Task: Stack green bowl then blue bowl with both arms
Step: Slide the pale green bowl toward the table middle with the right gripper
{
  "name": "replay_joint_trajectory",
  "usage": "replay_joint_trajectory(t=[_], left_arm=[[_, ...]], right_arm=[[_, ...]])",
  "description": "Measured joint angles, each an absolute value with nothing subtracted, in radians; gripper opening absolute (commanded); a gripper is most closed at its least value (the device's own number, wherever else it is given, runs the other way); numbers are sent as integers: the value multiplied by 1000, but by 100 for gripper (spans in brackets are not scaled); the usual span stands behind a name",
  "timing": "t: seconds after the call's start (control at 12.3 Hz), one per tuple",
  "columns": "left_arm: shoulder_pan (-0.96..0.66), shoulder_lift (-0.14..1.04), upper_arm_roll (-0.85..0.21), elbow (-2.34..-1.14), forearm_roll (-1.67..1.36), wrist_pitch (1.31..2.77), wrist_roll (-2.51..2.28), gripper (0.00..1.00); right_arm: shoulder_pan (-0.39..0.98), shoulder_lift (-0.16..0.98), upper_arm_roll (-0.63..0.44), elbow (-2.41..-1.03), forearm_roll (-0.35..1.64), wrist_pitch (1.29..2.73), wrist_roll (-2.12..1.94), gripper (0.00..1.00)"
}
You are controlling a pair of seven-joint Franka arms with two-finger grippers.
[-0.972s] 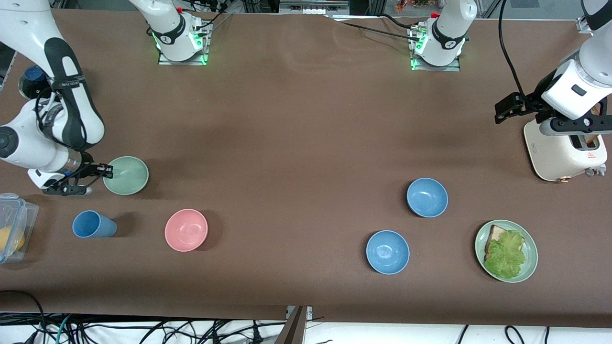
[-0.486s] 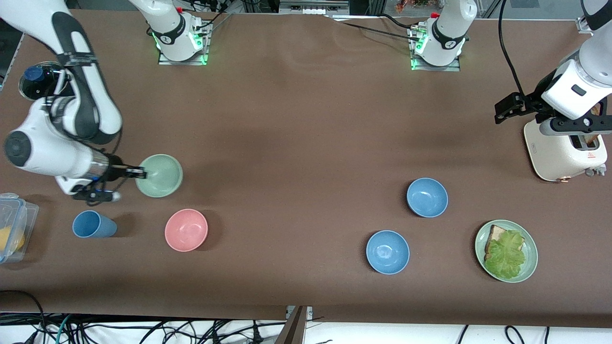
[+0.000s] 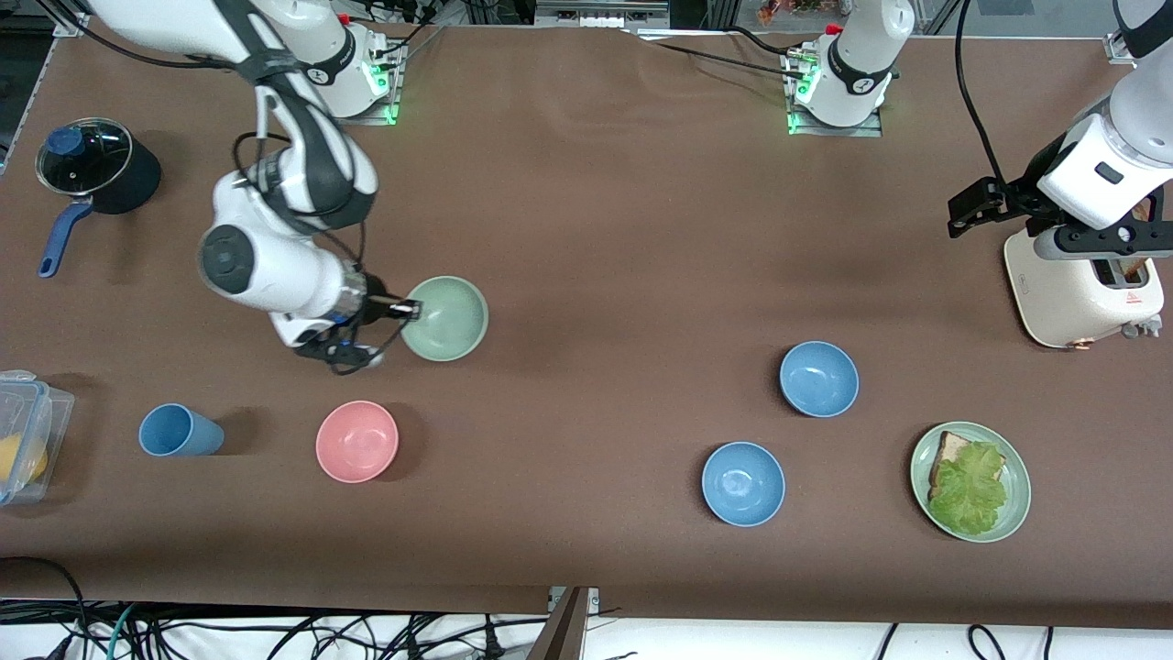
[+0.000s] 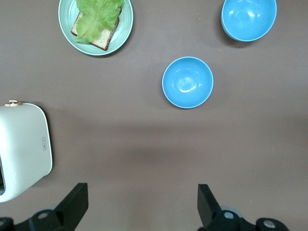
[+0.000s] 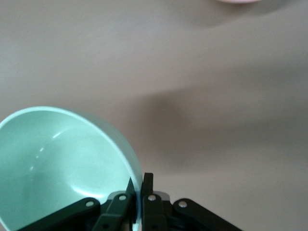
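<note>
The right gripper (image 3: 410,312) has its jaws pinched on the rim of the green bowl (image 3: 446,318), carrying it mouth-up and slightly tilted above the table (image 3: 586,229), toward the two blue bowls (image 3: 818,379) nearer the left arm's end. Being round, it has no long axis. The left gripper (image 4: 139,204) waits with jaws spread wide over bare table beside the toaster (image 3: 1081,293), likely for its blue bowl.

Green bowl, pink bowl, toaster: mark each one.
green bowl (image 3: 449,318): front view, inner hollow.
pink bowl (image 3: 356,441): front view, centre of the inside.
toaster (image 3: 1063,298): front view, cream side wall.
</note>
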State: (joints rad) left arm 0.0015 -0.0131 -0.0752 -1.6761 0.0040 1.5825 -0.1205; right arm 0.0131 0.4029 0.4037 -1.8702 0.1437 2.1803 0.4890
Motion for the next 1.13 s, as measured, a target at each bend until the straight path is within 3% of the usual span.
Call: replay_joint_trajectory(t=[0.4,1.13], left_arm=[[2,-13,-75,-1676,4,1583,-120,100],[2,-13,-75,-1676,4,1583,-120,100]], right_arm=[[215,490,405,-1874,144,2371,701,0],[333,591,405,-1873,144,2480,780,0]])
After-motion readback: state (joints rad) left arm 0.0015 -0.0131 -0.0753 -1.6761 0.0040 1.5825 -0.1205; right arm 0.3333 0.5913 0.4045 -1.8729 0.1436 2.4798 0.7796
